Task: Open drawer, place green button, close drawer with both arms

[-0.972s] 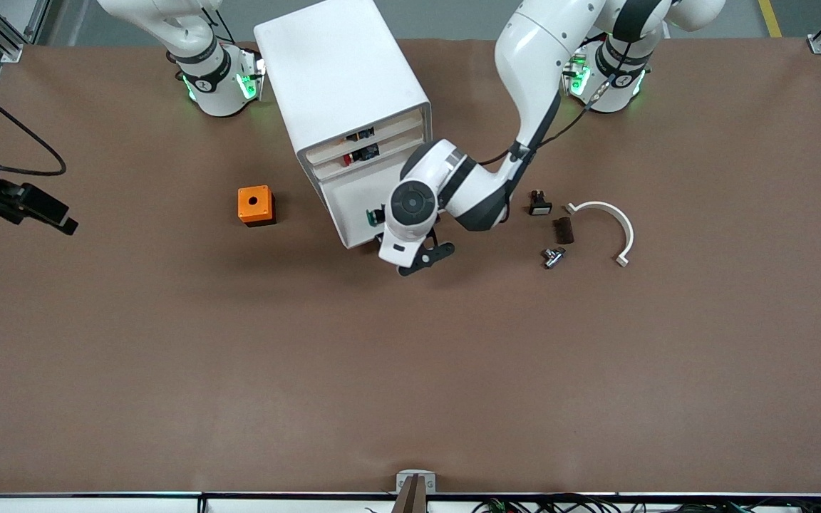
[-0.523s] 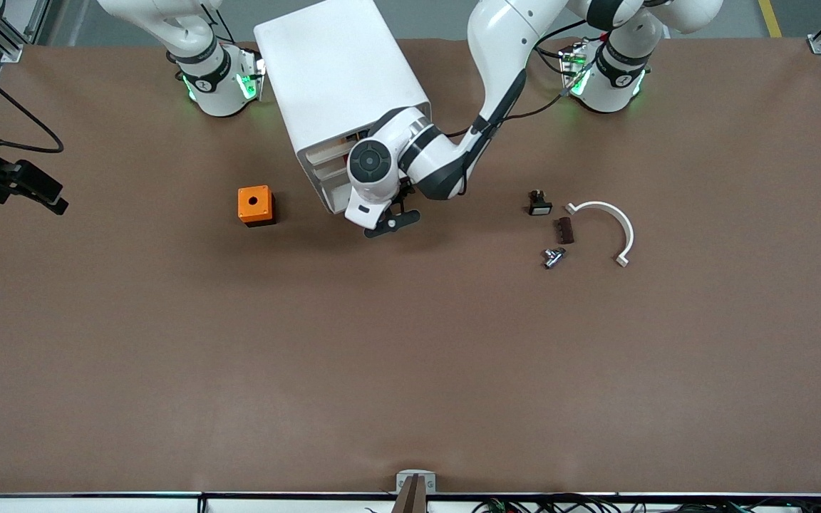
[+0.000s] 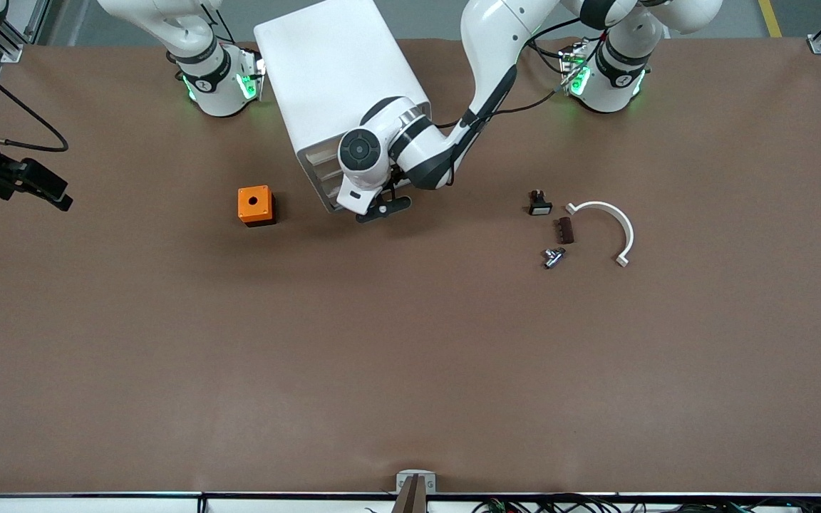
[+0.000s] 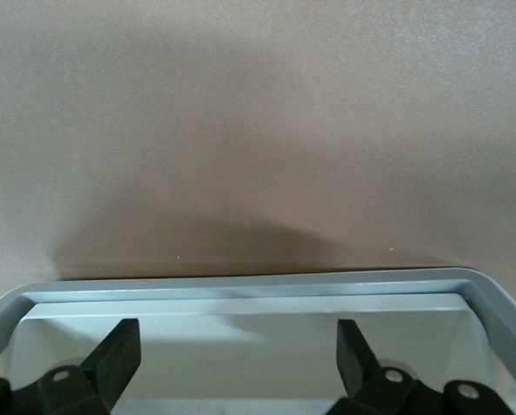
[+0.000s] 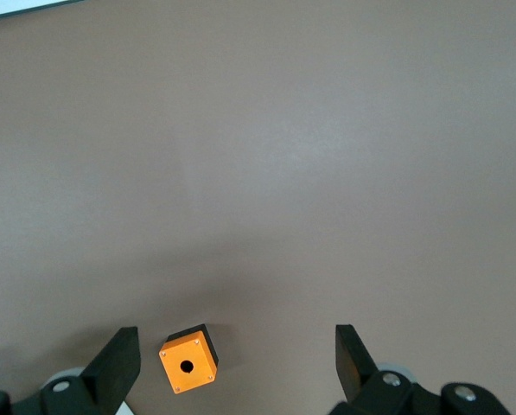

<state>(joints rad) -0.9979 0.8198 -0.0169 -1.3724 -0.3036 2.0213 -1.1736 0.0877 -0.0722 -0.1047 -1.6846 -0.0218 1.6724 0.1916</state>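
The white drawer cabinet (image 3: 339, 78) stands near the arms' bases. Its lowest drawer is pushed in. My left gripper (image 3: 380, 207) is low at the cabinet's front, open and empty, with the white drawer front (image 4: 240, 346) right between its fingers (image 4: 119, 356) in the left wrist view. The green-capped button is hidden. My right gripper (image 3: 45, 192) hangs open and empty high over the right arm's end of the table. In the right wrist view (image 5: 238, 363) it looks down on the orange box (image 5: 188, 358).
The orange box with a hole (image 3: 255, 204) sits beside the cabinet toward the right arm's end. Toward the left arm's end lie a black switch with a white cap (image 3: 539, 204), a brown piece (image 3: 564, 229), a metal part (image 3: 553, 256) and a white curved piece (image 3: 613, 221).
My left gripper has moved toward the cabinet and the pulled-out drawer has slid in with it. The green button seen in the drawer is now hidden. The right gripper barely shifted.
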